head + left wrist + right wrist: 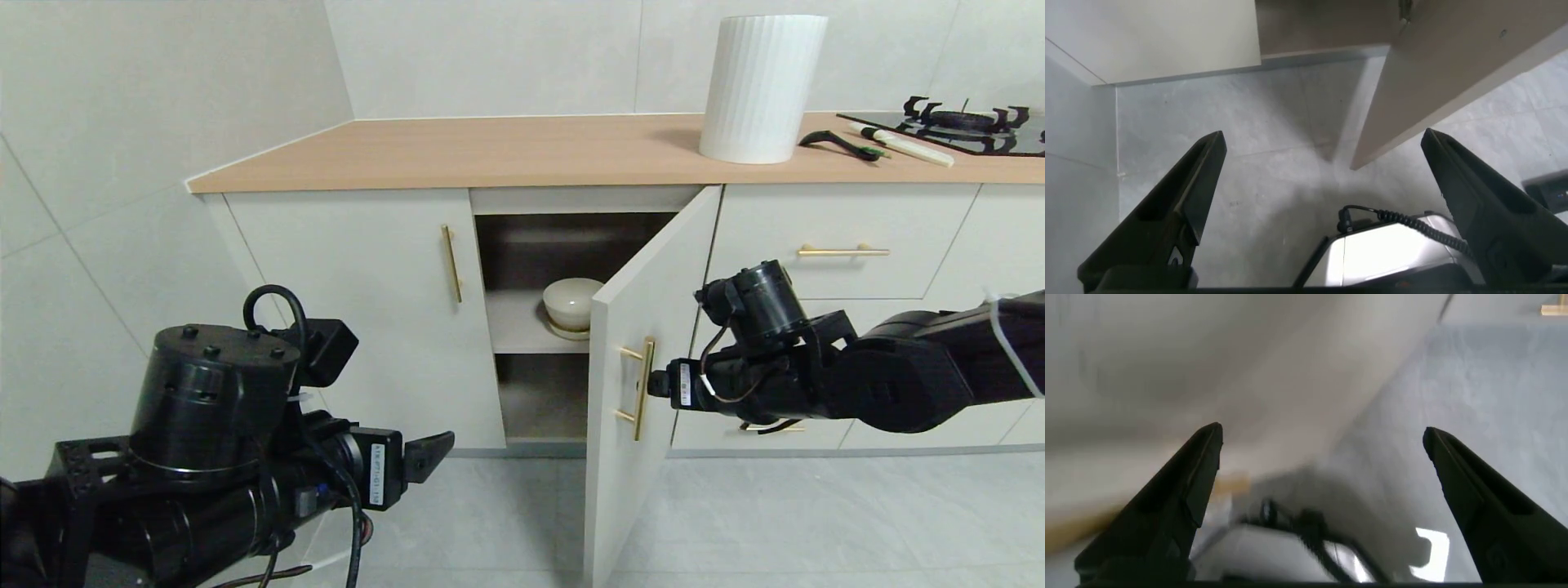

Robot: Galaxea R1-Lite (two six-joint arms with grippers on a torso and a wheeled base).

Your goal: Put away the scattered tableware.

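Cream bowl (pixel 571 304) sits on the upper shelf inside the cabinet (pixel 351 310), whose door (pixel 649 269) stands open. The right gripper (pixel 658 385) is at the door's handle (pixel 645 390), and the left gripper (pixel 429 457) is low before the cabinet. Left wrist view: fingers (pixel 1184 196) apart over the floor (pixel 1274 163). Right wrist view: fingers (pixel 1176 490) apart, seemingly close to the door, though blurred.

My head camera looked forward and down at the cabinet door (pixel 645 367) from close by. Both wrist cameras faced the floor (pixel 1274 188); the left one shared that door's lower corner.
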